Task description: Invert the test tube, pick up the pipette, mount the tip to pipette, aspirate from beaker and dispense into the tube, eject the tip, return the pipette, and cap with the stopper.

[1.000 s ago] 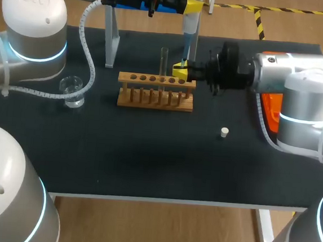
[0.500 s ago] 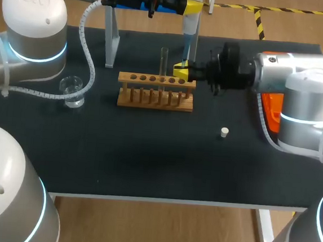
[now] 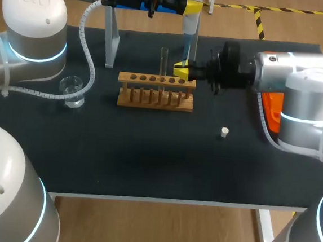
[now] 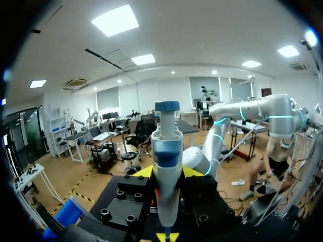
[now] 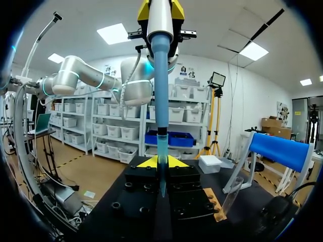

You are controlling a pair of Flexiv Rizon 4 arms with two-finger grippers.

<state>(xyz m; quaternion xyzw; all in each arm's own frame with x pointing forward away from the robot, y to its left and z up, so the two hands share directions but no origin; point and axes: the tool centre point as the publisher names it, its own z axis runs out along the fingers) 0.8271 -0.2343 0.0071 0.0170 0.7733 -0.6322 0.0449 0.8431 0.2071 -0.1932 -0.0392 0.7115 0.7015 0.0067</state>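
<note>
Alignment was the crux: the left gripper [image 4: 166,174] clamped the pipette [image 3: 190,28] upright near the wooden rack [image 3: 156,92], while the right gripper [image 3: 180,72] pinched the tip [image 5: 162,148] at its lower end. Pushing straight along the shaft, I judged, would seat it squarely.

Bright, even light falls from overhead; ceiling panels [image 4: 115,20] glow white in the left wrist view. The black tabletop [image 3: 147,154] takes it matte, with only faint, soft shadow beside the wooden rack [image 3: 156,92]. The left arm's white shell [image 3: 32,13] carries broad highlights, the beaker [image 3: 72,89] glints, and the pipette tip [image 5: 161,151] looks translucent.
</note>
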